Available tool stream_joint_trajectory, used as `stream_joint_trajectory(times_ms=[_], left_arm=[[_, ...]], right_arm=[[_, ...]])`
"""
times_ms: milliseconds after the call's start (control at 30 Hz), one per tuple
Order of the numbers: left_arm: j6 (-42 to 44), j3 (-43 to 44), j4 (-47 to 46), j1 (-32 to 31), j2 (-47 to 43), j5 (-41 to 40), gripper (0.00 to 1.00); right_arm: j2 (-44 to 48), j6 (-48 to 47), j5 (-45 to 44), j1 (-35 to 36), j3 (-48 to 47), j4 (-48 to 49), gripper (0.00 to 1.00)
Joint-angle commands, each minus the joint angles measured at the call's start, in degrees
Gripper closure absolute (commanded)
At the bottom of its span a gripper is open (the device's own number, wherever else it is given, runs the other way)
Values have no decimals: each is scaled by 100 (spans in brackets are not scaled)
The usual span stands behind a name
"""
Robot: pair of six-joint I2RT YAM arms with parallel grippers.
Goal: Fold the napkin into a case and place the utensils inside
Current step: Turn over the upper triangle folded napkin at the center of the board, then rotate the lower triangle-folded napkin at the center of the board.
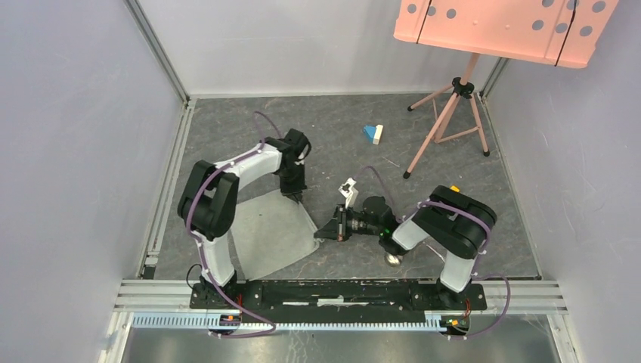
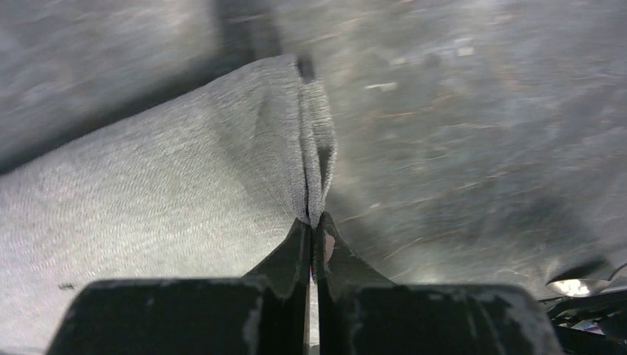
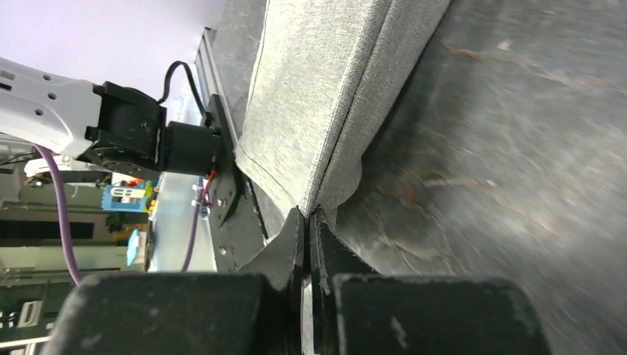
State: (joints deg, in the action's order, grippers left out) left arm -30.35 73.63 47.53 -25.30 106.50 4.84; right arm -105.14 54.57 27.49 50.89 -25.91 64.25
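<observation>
stage: fold in progress, no case formed yet | napkin (image 1: 270, 236) on worktop (image 1: 340, 128), left of centre | left pincer (image 2: 313, 225) clenched on its far corner | right pincer (image 3: 307, 218) clenched on its right corner | spoon (image 1: 393, 259) by right arm, not yet inside

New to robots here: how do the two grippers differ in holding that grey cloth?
The left gripper points down at the napkin's far corner. The right gripper lies sideways, reaching in at its right corner. The left gripper is farther back on the table, the right gripper nearer the front. Both are shut, pinching the napkin.
</observation>
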Motion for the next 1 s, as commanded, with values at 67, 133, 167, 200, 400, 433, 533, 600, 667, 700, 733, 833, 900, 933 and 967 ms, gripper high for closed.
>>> stream_joint_trajectory(times_ms=[67,133,167,200,400,433,533,600,667,700,733,833,900,933,967], left_arm=[[-297,683,-1910,-390,333,-708,97],[-325,709,-1991,-489,354,-563,93],[-322,711,-2034,-510,317,-384,88],[-291,703,-2076,-521,222,-111,79],[123,171,-1933,-522,-1176,445,34],[158,-52,-1893,-520,-1526,460,30],[84,-911,-2016,-519,-2622,583,25],[-143,-1647,-2257,-520,-3288,633,22],[-396,-2285,-2570,-524,-3841,840,19],[-538,-2514,-2659,-520,-4080,912,17],[-650,-2753,-2724,-520,-4265,979,17],[-907,-3305,-2880,-523,-4827,1146,16],[-931,-3480,-2798,-521,-5149,1038,16],[-929,-3555,-2759,-520,-5303,965,16],[-920,-3605,-2736,-520,-5417,905,15]], right_arm=[[836,-1096,1350,-365,820,-1077,95],[990,-1425,1261,-538,927,-1566,85],[1139,-1611,1163,-636,981,-1857,79],[1365,-1836,1010,-715,1010,-2180,73],[2579,-2962,62,-796,723,-4347,34],[2686,-2988,2,-801,703,-4403,30],[2552,-2956,-183,-770,465,-4559,22],[2287,-2909,-316,-684,235,-4662,21],[2081,-2856,-532,-526,16,-4775,21],[1992,-2847,-770,-414,-101,-4919,21],[1941,-2871,-1042,-272,-262,-5180,21],[1824,-2920,-2348,266,-778,-6120,21],[1637,-2782,-2964,597,-1095,-6793,23],[1549,-2728,-3192,707,-1210,-6974,25],[1490,-2668,-3397,821,-1276,-7130,26]])
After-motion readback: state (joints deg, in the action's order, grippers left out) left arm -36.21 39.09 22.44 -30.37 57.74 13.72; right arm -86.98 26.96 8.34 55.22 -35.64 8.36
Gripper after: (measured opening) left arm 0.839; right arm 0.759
